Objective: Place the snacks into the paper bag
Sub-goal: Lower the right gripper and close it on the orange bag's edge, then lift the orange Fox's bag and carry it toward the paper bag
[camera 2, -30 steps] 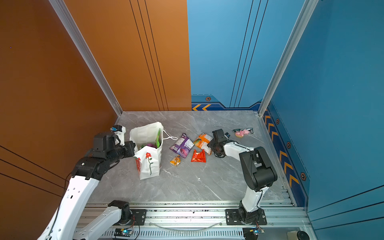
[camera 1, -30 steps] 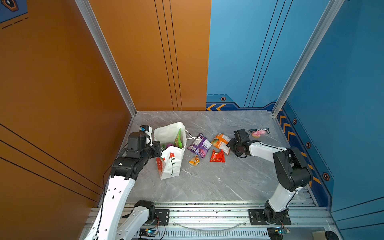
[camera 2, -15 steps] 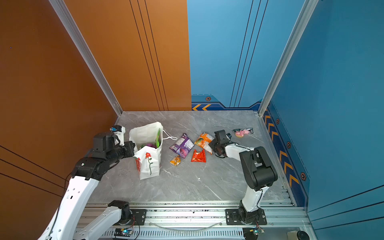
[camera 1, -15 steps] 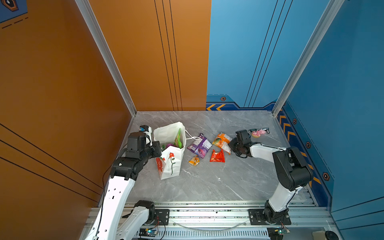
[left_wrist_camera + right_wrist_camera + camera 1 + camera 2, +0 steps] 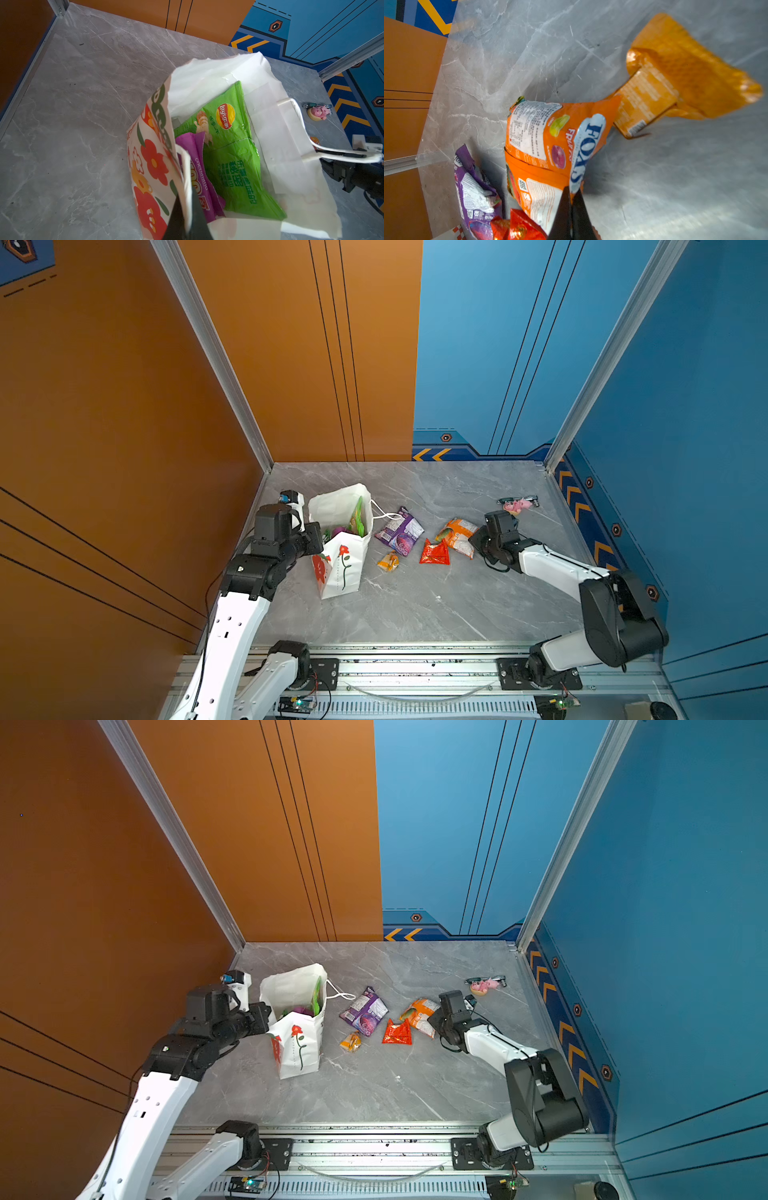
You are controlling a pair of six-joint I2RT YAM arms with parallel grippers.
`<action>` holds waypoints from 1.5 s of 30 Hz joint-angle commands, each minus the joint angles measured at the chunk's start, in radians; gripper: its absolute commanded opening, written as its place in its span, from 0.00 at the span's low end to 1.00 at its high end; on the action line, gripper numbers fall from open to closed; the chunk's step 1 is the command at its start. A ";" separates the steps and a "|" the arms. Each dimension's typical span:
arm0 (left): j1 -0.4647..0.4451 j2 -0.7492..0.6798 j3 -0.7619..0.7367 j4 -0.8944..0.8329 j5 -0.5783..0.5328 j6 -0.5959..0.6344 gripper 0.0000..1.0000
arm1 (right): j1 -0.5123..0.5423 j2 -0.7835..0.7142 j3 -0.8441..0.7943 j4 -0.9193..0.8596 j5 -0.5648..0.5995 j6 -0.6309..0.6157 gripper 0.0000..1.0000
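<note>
The white paper bag (image 5: pixel 340 568) (image 5: pixel 297 1048) with a red flower stands open at the left. My left gripper (image 5: pixel 188 207) is shut on its near rim. Inside the bag lie a green packet (image 5: pixel 226 145) and a magenta one (image 5: pixel 199 166). My right gripper (image 5: pixel 572 199) (image 5: pixel 473 541) is shut on one edge of the orange packet (image 5: pixel 550 145) (image 5: pixel 457 533) (image 5: pixel 422 1015). On the floor between the bag and that gripper lie a purple packet (image 5: pixel 401 533) (image 5: pixel 365 1013), a red one (image 5: pixel 434 552) (image 5: pixel 397 1032) and a tiny orange-yellow one (image 5: pixel 388 562) (image 5: pixel 350 1042).
A yellow-orange packet (image 5: pixel 675 72) lies on the floor beside the held one in the right wrist view. A pink toy figurine (image 5: pixel 517 504) (image 5: pixel 484 985) sits near the back right wall. The bag's cord handle (image 5: pixel 384 514) hangs towards the purple packet.
My right gripper has shut on the orange packet and drawn slightly to the right. The left arm and the bag have not moved.
</note>
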 commanded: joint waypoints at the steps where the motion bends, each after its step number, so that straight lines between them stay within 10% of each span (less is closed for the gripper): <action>1: 0.013 -0.008 -0.005 0.059 0.019 0.008 0.00 | 0.007 -0.115 -0.064 -0.092 0.051 -0.072 0.00; 16: 0.015 0.026 -0.005 0.077 0.125 -0.012 0.00 | 0.033 -0.408 -0.080 -0.343 0.144 -0.218 0.00; 45: -0.041 -0.024 -0.031 0.125 0.231 0.012 0.00 | 0.179 -0.451 0.164 -0.616 0.340 -0.280 0.00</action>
